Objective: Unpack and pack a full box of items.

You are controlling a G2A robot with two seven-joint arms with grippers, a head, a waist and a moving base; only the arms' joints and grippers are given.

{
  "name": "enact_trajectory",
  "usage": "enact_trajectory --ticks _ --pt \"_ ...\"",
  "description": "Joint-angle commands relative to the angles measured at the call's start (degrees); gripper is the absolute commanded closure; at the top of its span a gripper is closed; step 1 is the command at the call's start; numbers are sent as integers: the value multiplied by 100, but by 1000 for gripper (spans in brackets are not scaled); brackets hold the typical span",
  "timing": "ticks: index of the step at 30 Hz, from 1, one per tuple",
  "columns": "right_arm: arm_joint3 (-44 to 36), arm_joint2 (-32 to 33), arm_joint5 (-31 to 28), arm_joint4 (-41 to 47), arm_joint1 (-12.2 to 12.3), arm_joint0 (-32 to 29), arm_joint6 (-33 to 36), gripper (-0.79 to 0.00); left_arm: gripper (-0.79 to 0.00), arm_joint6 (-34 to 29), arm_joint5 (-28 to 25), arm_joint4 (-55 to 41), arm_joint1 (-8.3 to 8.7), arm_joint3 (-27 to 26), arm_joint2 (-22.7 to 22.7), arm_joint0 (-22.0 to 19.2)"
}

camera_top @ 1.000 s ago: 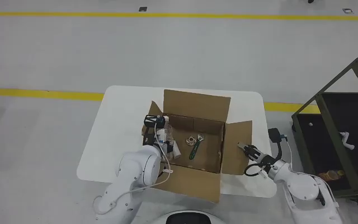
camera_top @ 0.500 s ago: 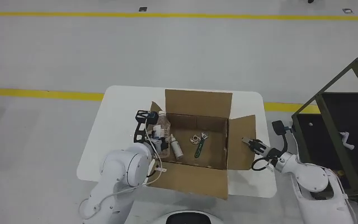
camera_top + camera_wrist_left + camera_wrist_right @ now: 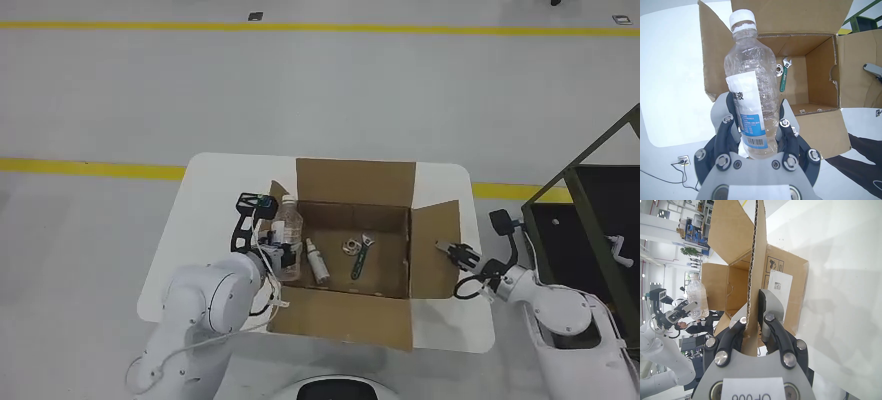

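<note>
- Unpacking stage, by the look of it. My left claw point(image 3: 756, 102) is clamped round the lower half of the clear bottle point(image 3: 750, 75), cap pointing away from the wrist. The bottle hangs over the 9 o'clock wall of the box point(image 3: 355, 185).
- My right claw point(image 3: 753, 309) sits astride the flap point(image 3: 437, 245) on the 3 o'clock side. Can't tell if it's actually pinching it or just parked around it.
- Tip 1: that bottle looks like thin crinkly plastic with only a bit of liquid at the bottom, so I'd guess it dents easily. Squeeze just enough, no more.
- Tip 2: get the base above the raised 9 o'clock flap before swinging outward, or the box probably gets dragged along.
- Tip 3: I'd aim for the bare tabletop at 9 o'clock from the box and set it on its base. It's top-light, so it should stand.
- On the box floor: a green-handled wrench point(image 3: 784, 75), a small metal ring point(image 3: 779, 69) touching it, and a little white bottle point(image 3: 316, 262) lying at about 8 o'clock.
- Surface: a white table point(image 3: 220, 200) with rounded corners, smooth, box roughly centred.
- Room: grey floor, a yellow line point(image 3: 90, 168) at 12 o'clock beyond the table, and a dark green frame point(image 3: 590, 220) at 3 o'clock.
</note>
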Motion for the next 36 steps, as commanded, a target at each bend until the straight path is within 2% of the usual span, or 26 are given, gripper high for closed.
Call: enact_trajectory --ticks 1,4,5,6,9,10,11,15,23,29,36 --pt "18 -1 -25 -29 14 28 47 0 0 -101 -109 21 18 -60 -49 0" --pt "76 9 -29 -30 31 91 24 0 0 -242 -182 57 50 -197 -213 6" --pt "91 3 -33 -17 35 104 23 -237 0 -286 -220 99 61 -241 -252 13" --pt "107 -6 -27 -11 40 117 26 -419 0 -323 -224 114 70 -287 -299 23" --pt "136 -41 -37 7 50 144 1 -388 0 -410 -283 165 96 -473 -419 21" --pt "143 -53 -43 11 53 149 -18 -613 0 -439 -302 188 105 -532 -456 18" --pt "158 -67 -44 25 54 151 -53 -785 0 -456 -291 190 111 -598 -506 15" --pt "197 -123 -53 32 63 149 -127 -785 0 -534 -312 196 138 -714 -652 0" --pt "99 19 5 481 82 -57 -219 -785 0 -591 -466 1130 233 -315 -969 168" --pt "-220 462 -217 523 121 -471 -582 -785 0 -545 -424 1438 269 12 -1135 507" --pt "-603 1101 -286 738 151 -942 -988 -785 0 -402 -628 1796 306 357 -1087 937"
